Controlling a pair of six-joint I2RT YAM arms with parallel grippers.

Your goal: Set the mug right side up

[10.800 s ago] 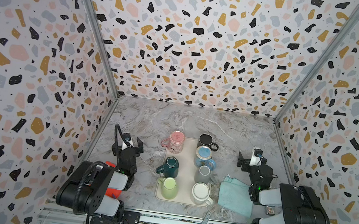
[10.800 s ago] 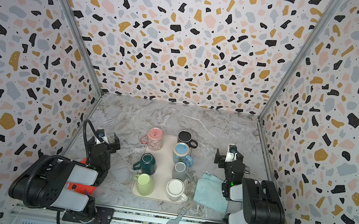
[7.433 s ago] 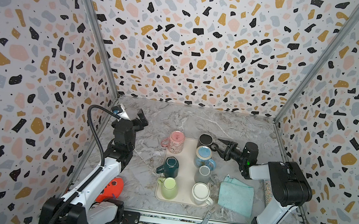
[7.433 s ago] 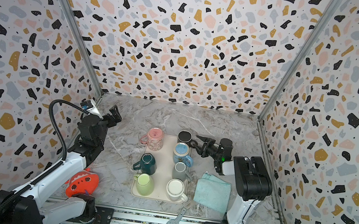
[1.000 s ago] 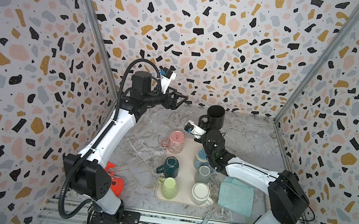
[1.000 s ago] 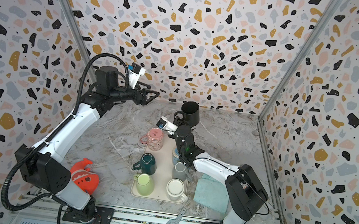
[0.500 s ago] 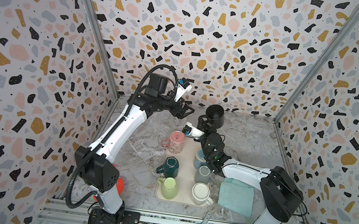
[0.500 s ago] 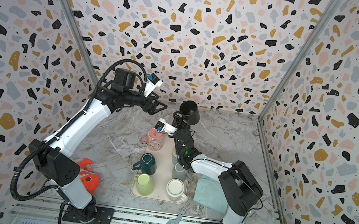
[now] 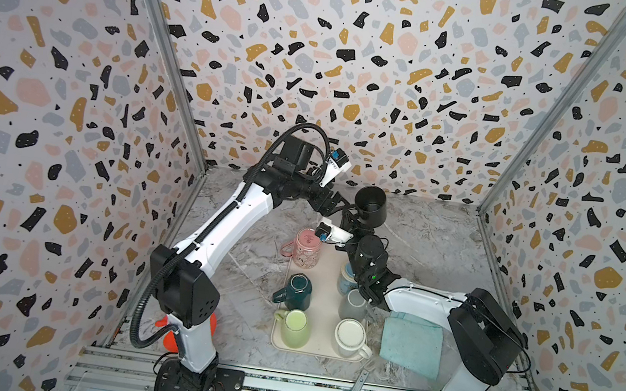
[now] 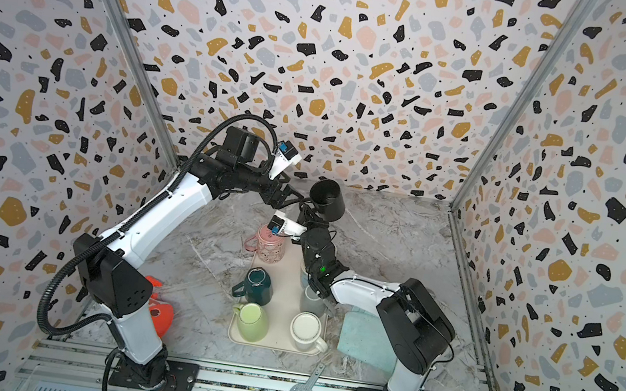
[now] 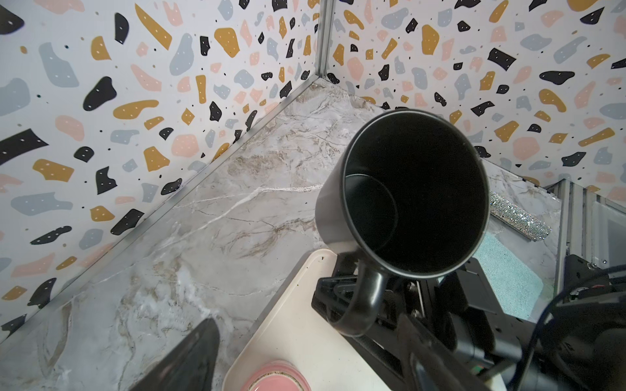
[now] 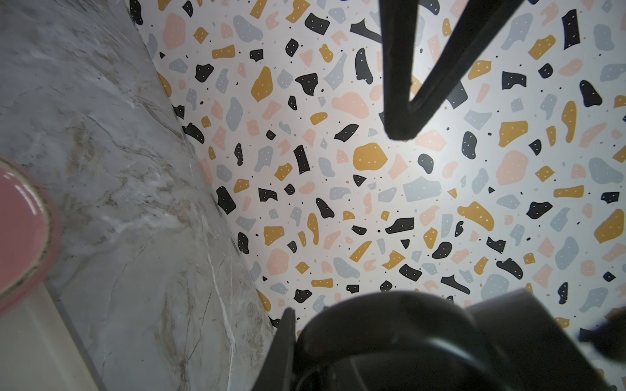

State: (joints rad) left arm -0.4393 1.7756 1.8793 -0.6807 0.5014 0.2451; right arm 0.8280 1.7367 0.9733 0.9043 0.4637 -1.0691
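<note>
Marble table [image 9: 422, 238], black mug [image 9: 371, 210] held aloft: rigid, glossy, probably slippery and breakable. Right pincer [image 9: 352, 222] clamps its handle. Left pincer [image 9: 343, 206], spread wide beside it, should take the wall.

Both top views look down from high in front over the whole tabletop [image 9: 422, 238]. The left wrist view sits close on the black mug [image 11: 413, 189], facing a corner [image 11: 320, 72]; the right wrist view, beside that mug, faces the wall [image 12: 372, 203]. Both catch the pink cup [image 12: 20, 230].

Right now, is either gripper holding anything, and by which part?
The right gripper holds the black mug by its handle; the open left gripper holds nothing.
</note>
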